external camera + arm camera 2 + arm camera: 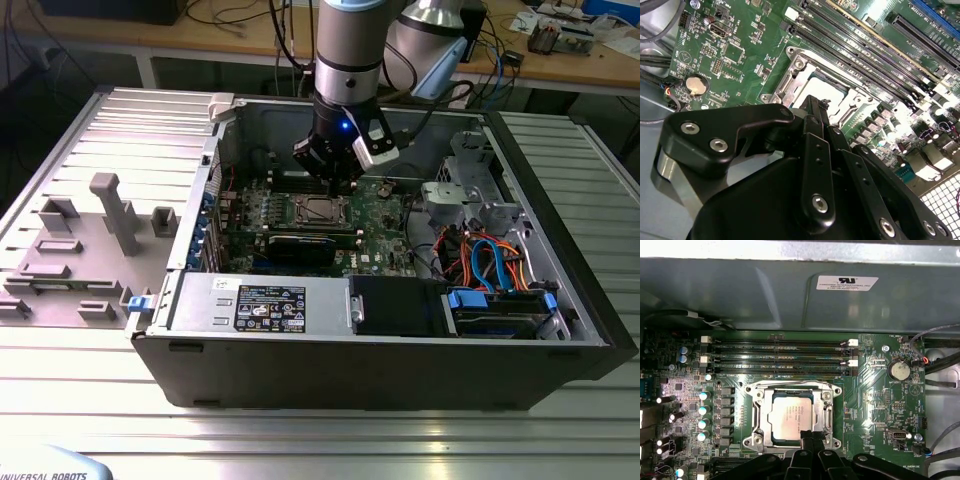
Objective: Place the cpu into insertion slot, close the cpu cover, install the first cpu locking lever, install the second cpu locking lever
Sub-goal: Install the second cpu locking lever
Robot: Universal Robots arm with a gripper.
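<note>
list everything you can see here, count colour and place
computer case: one, dark grey, open on the slatted table
motherboard: one, green, inside the case
cpu: one, silvery-grey, seated in the socket
cpu cover: one, silvery frame, lying flat around the cpu
coin battery: one, silver, on the motherboard
drive cables: several, blue and orange, toward the exterior view's right
grey fixture blocks: several, on the exterior view's left
claw: one, black, at the socket's edge

End effector over the socket

The end effector [338, 178] hangs inside the open computer case [400, 350], the cpu [320, 209] just beneath its tips.
</note>
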